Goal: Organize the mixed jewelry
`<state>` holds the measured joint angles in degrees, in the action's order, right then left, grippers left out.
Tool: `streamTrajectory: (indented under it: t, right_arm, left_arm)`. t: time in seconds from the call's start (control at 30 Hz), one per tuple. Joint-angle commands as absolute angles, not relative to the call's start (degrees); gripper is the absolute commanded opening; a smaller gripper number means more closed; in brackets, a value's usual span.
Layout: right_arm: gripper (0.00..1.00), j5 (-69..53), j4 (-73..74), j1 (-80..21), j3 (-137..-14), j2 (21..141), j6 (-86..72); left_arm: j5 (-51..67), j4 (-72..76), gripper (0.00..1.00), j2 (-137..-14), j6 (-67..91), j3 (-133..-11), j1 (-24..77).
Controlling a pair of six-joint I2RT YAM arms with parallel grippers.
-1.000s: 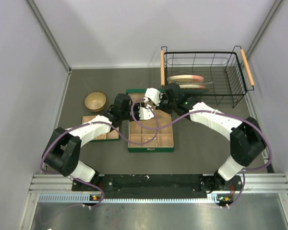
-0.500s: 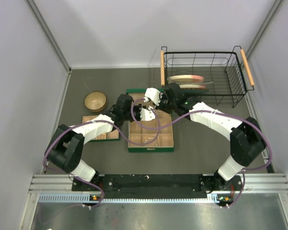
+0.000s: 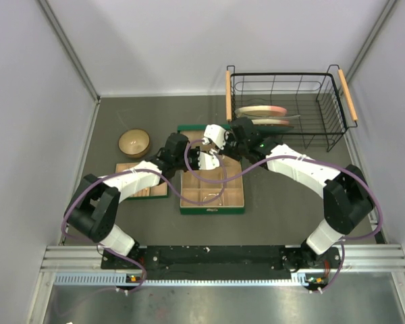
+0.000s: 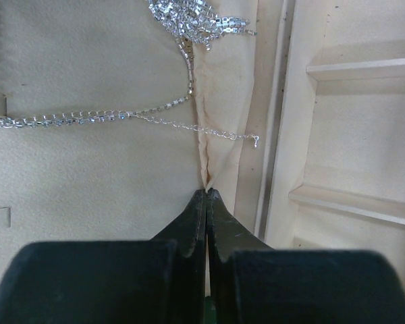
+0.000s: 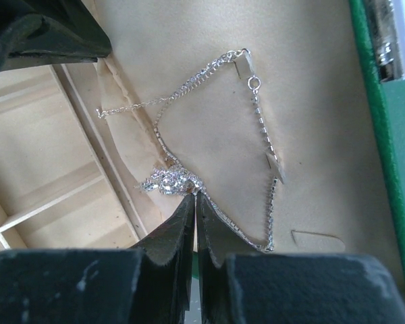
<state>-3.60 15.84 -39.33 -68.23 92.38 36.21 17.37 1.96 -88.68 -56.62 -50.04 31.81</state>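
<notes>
Sparkly silver chain (image 5: pixel 172 181) lying in loops on soft beige cloth (image 4: pixel 88 182) inside the green box (image 5: pixel 385 169). Black tips of the right pincer (image 5: pixel 192 196) pressed together, touching its shiny clump. Tips of the left pincer (image 4: pixel 206 194) pressed together too, on a fold in the cloth, near the chain's thin end. Small beige slots (image 4: pixel 351 135) just beside.

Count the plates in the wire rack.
2. A pink-rimmed plate lies in the image-left half of the wire rack; a second plate lies just in front of it. Any beneath them would be hidden.
</notes>
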Motion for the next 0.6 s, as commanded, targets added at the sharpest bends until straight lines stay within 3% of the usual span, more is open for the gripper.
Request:
streamTrajectory:
  t: [0.0, 0.57]
  right_arm:
    - [0.04, -4.2, 14.4, -40.2, -68.6, 91.6, 36.0]
    - [0.04, -4.3, 14.2, -41.6, -70.0, 94.3, 34.1]
  left_arm:
    - [18.0, 2.2, 0.0, -87.6, -54.5, -51.1, 32.2]
    - [20.6, -1.2, 0.0, -80.4, -52.1, -49.1, 33.6]
